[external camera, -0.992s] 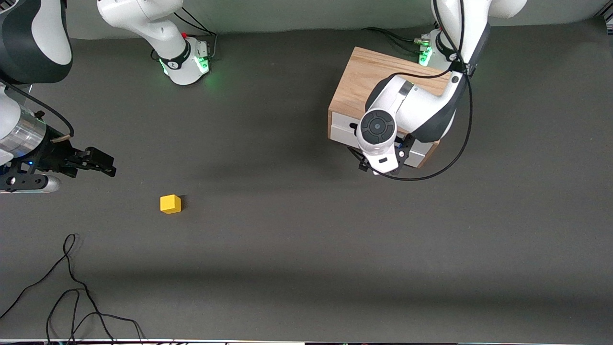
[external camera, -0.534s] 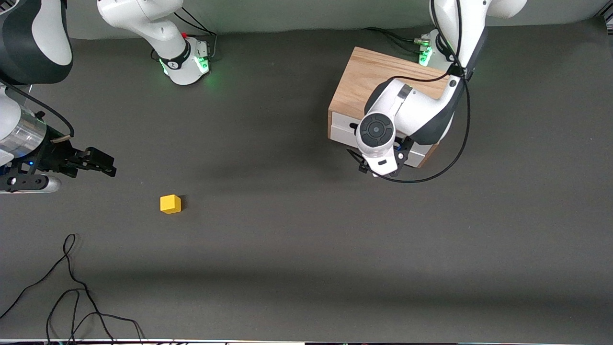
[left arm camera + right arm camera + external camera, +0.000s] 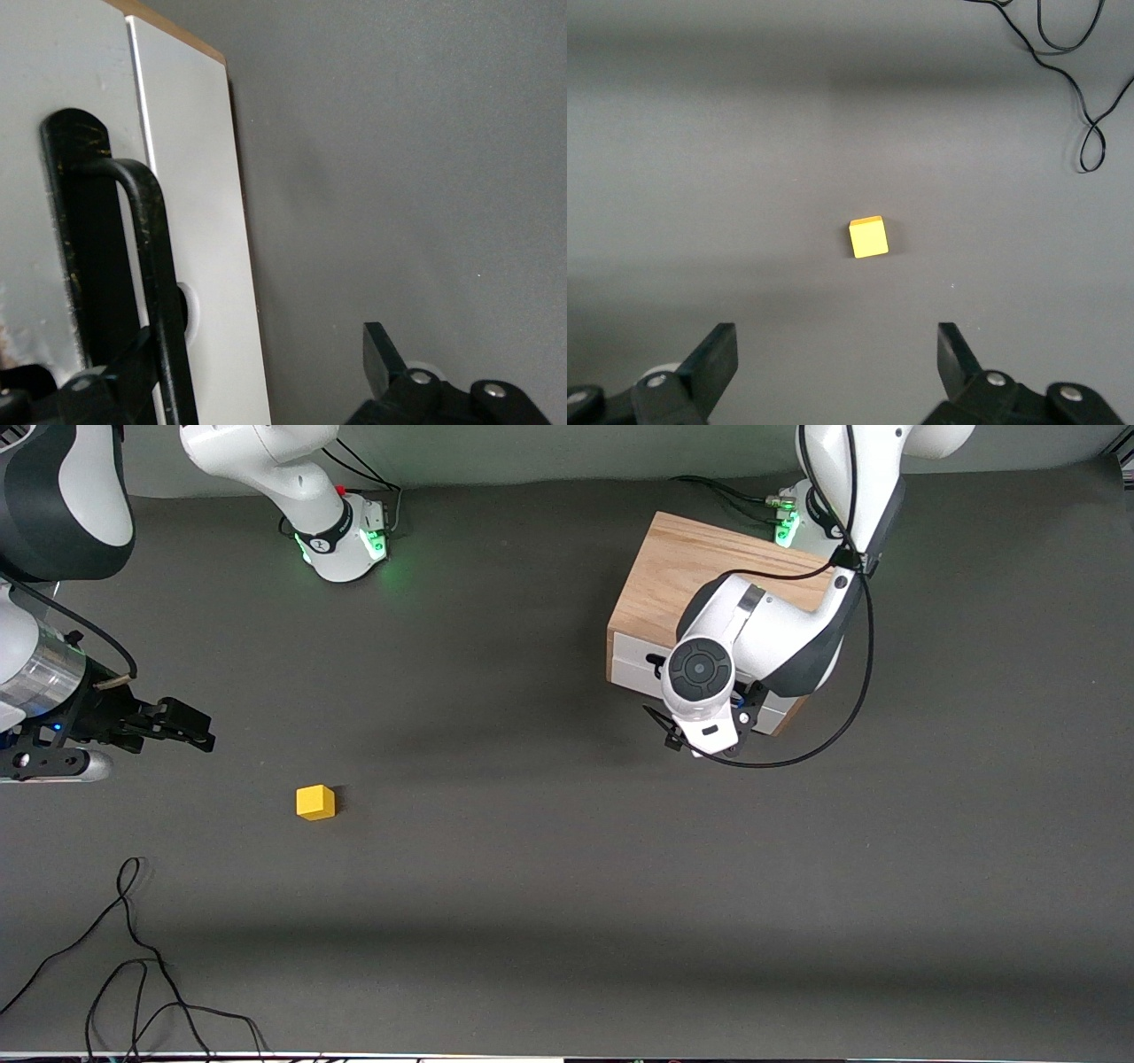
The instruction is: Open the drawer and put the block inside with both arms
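The drawer is seen shut in the wooden box near the table edge where the arm bases stand, toward the left arm's end. The left gripper is spread wide about the black handle, one finger clear of it; contact cannot be judged. The block lies on the table toward the right arm's end. The right gripper is held wide open and empty above it.
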Robot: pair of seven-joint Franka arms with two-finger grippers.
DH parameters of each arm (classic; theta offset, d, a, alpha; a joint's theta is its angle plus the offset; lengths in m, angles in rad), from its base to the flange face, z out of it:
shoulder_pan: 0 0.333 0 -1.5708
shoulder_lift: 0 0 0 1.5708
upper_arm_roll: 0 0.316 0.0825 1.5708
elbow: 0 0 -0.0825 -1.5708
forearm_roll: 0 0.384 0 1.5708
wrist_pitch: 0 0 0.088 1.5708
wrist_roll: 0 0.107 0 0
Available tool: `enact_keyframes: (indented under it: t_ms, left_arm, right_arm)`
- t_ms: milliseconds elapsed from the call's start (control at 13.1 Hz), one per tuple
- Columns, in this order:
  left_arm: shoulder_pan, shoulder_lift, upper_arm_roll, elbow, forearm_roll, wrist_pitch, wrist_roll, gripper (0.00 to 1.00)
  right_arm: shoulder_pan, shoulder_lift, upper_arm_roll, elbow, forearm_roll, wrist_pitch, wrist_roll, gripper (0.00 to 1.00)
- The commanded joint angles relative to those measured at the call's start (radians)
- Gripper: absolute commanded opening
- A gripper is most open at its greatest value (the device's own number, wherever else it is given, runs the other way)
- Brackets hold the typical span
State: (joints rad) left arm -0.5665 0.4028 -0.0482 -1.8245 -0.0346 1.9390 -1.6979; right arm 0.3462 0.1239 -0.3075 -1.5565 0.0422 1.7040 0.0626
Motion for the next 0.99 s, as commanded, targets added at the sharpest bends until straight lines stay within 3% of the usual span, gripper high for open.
enact_keyframes:
  t_ms: [0, 305, 915]
  left_arm:
    - [-0.001, 0.039, 0.002, 0.053, 0.018, 0.000, -0.020, 1.00]
    - [-0.001, 0.059, 0.002, 0.071, 0.019, 0.000, -0.020, 1.00]
    - [-0.001, 0.145, 0.008, 0.194, 0.019, -0.002, -0.020, 1.00]
  right_arm:
    - [0.008, 0.008, -0.007, 0.010, 0.007, -0.001, 0.020, 1.00]
    - [0.011, 0.008, -0.005, 0.019, 0.005, 0.003, 0.019, 1.00]
    - [0.000, 0.022, -0.016, 0.013, 0.005, 0.028, 0.020, 1.00]
